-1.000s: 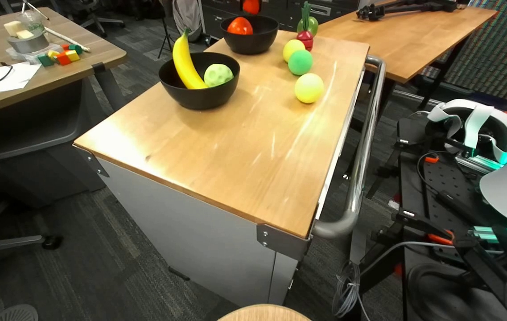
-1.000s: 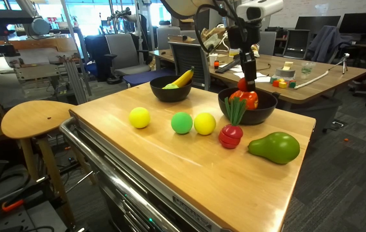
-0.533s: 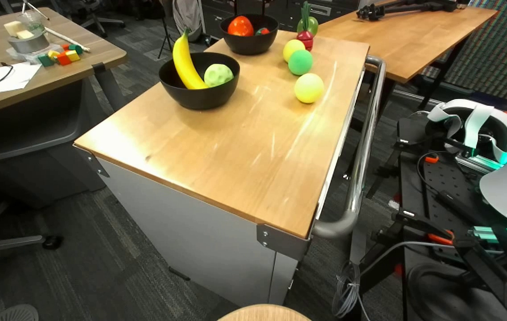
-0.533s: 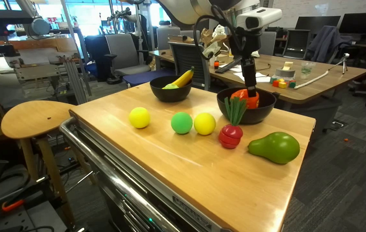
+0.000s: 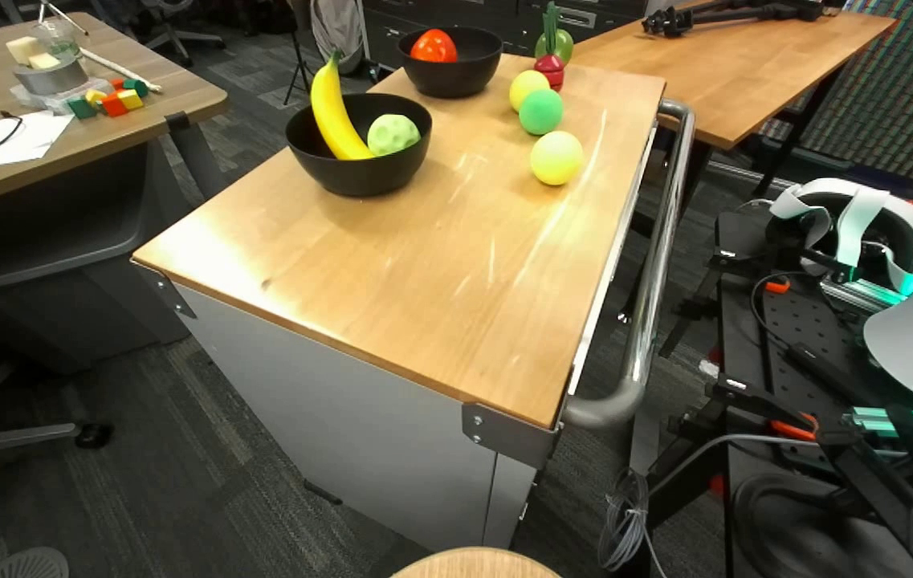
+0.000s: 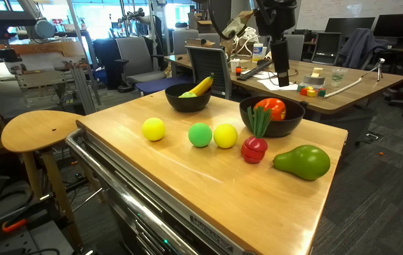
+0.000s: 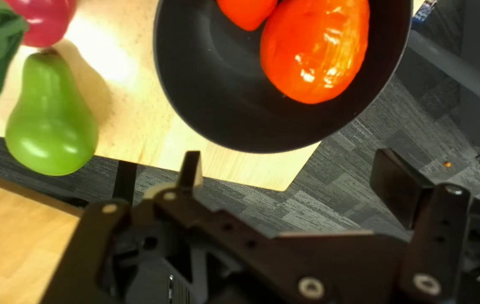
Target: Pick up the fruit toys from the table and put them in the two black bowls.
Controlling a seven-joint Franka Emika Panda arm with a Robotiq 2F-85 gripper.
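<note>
In the wrist view my gripper [image 7: 290, 173] stands wide open with nothing between its fingers. It hangs above a black bowl [image 6: 280, 129] in an exterior view. That bowl holds a large orange-red fruit [image 7: 315, 50] and a smaller red one [image 7: 248, 10], cut off by the frame edge. A second black bowl [image 5: 360, 175] contains a banana [image 5: 334, 112] and a pale green ball [image 5: 393, 135]. On the table lie a yellow ball [image 6: 153, 129], a green ball [image 6: 200, 135], another yellow ball [image 6: 225, 136], a red toy with green leaves [image 6: 254, 149] and a green pear [image 6: 306, 162].
A metal rail [image 5: 653, 281] runs along one long side of the wooden table [image 5: 392, 273]. Beyond the bowls, a desk [image 6: 364, 79] carries coloured blocks [image 6: 311, 92]. A round stool [image 6: 42, 129] is beside the table. The leafy red toy sits close to a bowl.
The red fruit, held over the bowl at first, was lowered into it and let go. My gripper has opened and risen clear of the bowl.
</note>
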